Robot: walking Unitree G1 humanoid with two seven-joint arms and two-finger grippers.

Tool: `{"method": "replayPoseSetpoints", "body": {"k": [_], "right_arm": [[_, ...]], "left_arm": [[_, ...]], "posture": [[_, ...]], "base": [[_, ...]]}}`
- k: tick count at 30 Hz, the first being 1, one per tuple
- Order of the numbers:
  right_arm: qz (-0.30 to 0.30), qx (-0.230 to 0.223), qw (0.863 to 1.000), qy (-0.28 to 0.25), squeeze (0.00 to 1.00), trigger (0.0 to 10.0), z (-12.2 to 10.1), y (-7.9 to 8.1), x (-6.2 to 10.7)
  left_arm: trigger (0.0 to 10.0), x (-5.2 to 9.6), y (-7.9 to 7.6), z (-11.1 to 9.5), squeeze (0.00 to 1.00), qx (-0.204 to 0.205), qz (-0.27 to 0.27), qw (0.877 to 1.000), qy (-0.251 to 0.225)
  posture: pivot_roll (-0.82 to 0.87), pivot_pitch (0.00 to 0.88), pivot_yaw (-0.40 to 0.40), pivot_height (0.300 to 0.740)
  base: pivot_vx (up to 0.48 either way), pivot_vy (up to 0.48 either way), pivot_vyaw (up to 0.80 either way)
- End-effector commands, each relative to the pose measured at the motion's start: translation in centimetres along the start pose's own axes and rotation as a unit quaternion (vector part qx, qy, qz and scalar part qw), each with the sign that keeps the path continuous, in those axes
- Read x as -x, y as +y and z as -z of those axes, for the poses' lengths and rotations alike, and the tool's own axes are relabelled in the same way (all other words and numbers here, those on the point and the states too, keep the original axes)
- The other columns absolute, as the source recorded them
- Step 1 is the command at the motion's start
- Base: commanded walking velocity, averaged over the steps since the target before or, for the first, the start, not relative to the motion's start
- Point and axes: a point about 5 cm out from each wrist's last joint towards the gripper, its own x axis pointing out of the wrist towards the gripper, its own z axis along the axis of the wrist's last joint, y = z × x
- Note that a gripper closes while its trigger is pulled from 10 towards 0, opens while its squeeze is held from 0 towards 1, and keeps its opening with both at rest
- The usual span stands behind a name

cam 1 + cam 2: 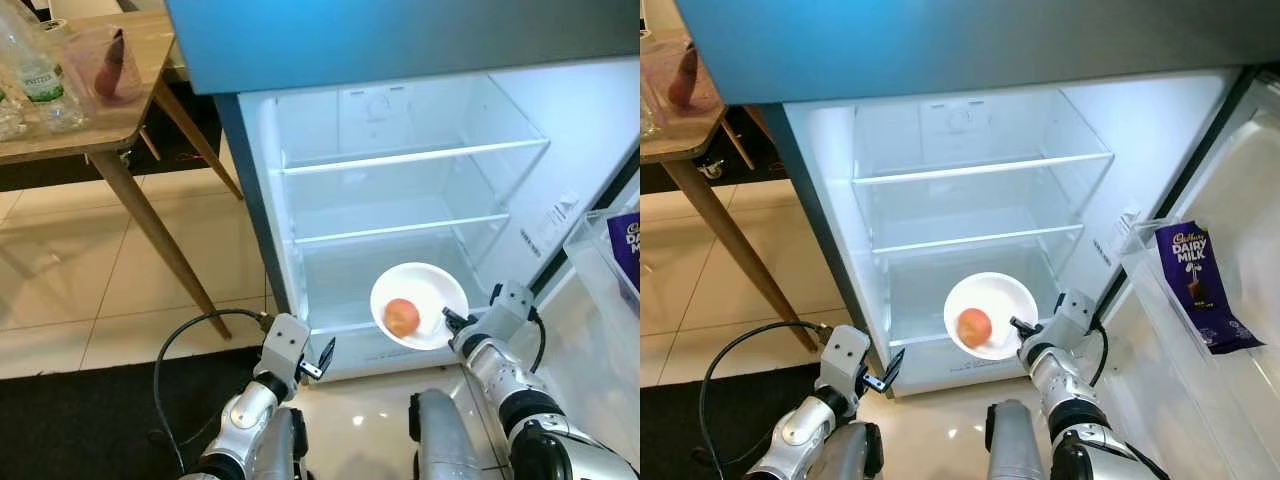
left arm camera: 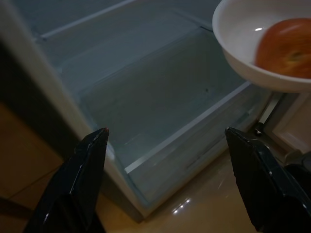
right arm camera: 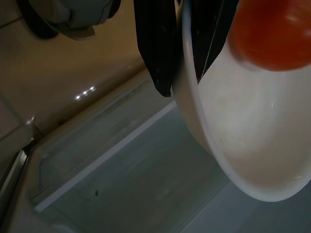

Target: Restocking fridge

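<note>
Right hand (image 1: pixel 449 322): closed on the near rim of a white bowl (image 1: pixel 425 290), one black finger inside the rim and one outside, as shown in the right wrist view. One orange-red fruit, probably an apple (image 1: pixel 402 317), is carried in the bowl, lying toward the robot's side of it. The bowl is held in front of the open fridge (image 1: pixel 400 180), level with the bottom compartment (image 1: pixel 330 265) and not yet set down.

Left hand (image 1: pixel 324 357): fingers spread wide, nothing held, kept low just before the fridge's lower left corner.

Fridge interior: two glass shelves (image 1: pixel 410 155), both bare, above the bottom compartment. Door (image 1: pixel 1230 200) swung open on the right; a purple Cadbury Dairy Milk packet (image 1: pixel 1200 287) is stored in its rack.

Wooden table (image 1: pixel 90 120), well apart at upper left: plastic bottles (image 1: pixel 40 75) and a clear cup are noted on it.

Step judged in hand: delivery of the bowl into the fridge. Next move judged to call for the bowl to be kept level, carried inward over a shelf or the compartment floor, lowered, then released.
</note>
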Motion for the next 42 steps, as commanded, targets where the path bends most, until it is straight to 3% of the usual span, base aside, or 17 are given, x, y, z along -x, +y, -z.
{"method": "replayPoseSetpoints", "body": {"k": [1, 15, 25, 32, 38, 42], "right_arm": [[-0.007, -0.007, 1.000, -0.019, 0.00, 10.0, -1.0, 0.3, -0.1], [-0.005, -0.008, 1.000, -0.025, 0.00, 10.0, -1.2, 0.2, 0.0], [-0.020, -0.006, 0.999, -0.031, 0.00, 10.0, -2.3, 1.3, -0.3], [-0.033, -0.005, 0.999, -0.018, 0.00, 10.0, -2.6, 2.7, -0.5], [-0.091, 0.000, 0.995, -0.029, 0.00, 10.0, -4.2, 5.1, -0.6], [-0.137, 0.032, 0.989, -0.032, 0.00, 10.0, -6.1, 7.0, -0.3]], "left_arm": [[10.0, 0.0, 0.1, -0.2, 0.00, -0.004, -0.005, 1.000, -0.009], [10.0, -0.2, 0.1, -0.5, 0.00, -0.009, -0.005, 1.000, -0.016], [10.0, -0.2, 0.1, -0.6, 0.00, -0.013, -0.009, 1.000, -0.016], [10.0, -0.4, -0.2, -0.7, 0.00, -0.011, -0.014, 1.000, -0.018], [10.0, -0.5, 0.1, -0.8, 0.00, -0.012, -0.019, 1.000, -0.018], [10.0, -0.6, 0.1, -0.9, 0.00, -0.012, -0.022, 0.999, -0.020]], "posture": [[-0.05, 0.097, 0.031, 0.583], [-0.06, 0.094, 0.031, 0.554], [-0.06, 0.097, 0.029, 0.539], [-0.06, 0.101, 0.026, 0.509], [-0.06, 0.103, 0.023, 0.504], [-0.06, 0.105, 0.019, 0.504]], "base": [[0.000, 0.000, 0.00], [0.000, 0.000, 0.00], [0.000, 0.000, 0.00], [0.000, 0.000, 0.00], [0.000, 0.000, 0.00], [0.000, 0.000, 0.00]]}}
